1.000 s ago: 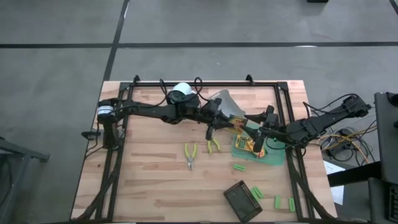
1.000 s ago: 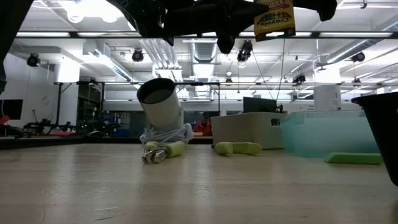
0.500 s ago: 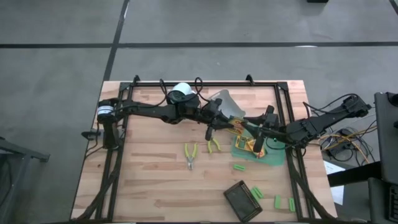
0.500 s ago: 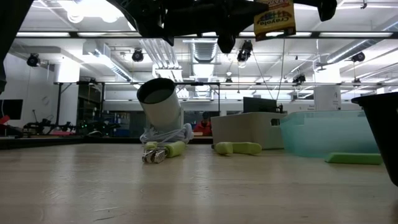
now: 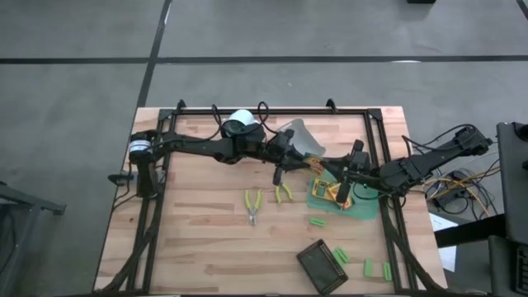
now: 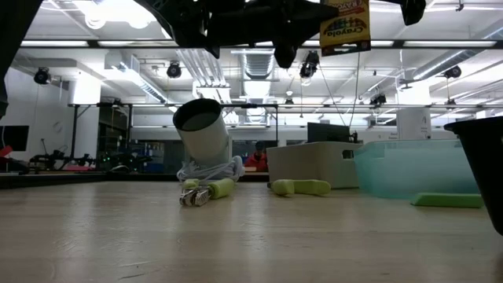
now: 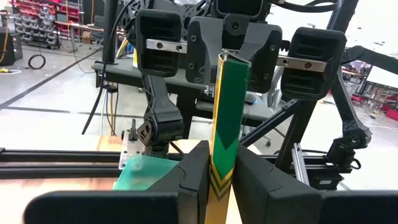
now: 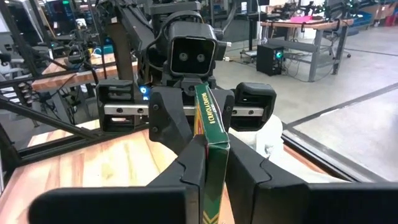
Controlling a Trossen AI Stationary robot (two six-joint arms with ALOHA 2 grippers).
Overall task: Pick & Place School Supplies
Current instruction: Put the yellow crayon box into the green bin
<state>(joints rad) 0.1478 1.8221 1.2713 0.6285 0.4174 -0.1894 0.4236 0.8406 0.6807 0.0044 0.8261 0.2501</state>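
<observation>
While both arms meet above the table's right half, the flat yellow-and-green crayon pack hangs in the air between them, pinched from opposite ends. In the left wrist view, the left gripper has its two dark fingers pressed against the pack's broad faces, edge-on; in the right wrist view, the right gripper clamps the same pack the same way, with the other arm's gripper facing it just behind. This looks like a hand-over: both claws are closed on the pack, so it cannot drop while one takes over from the other.

From above, the pack sits between the two grippers, over the edge of the translucent green plastic bin, which already holds some yellow printed packs. The low view shows the pack high up, clear of the wooden tabletop.

Two yellow-handled scissor-like tools lie side by side near the table's middle, and small bright green blocks are scattered toward the front right, some next to the dark rectangular tray. A clear grey bin stands behind the left gripper. Most supplies seem not yet sorted.
</observation>
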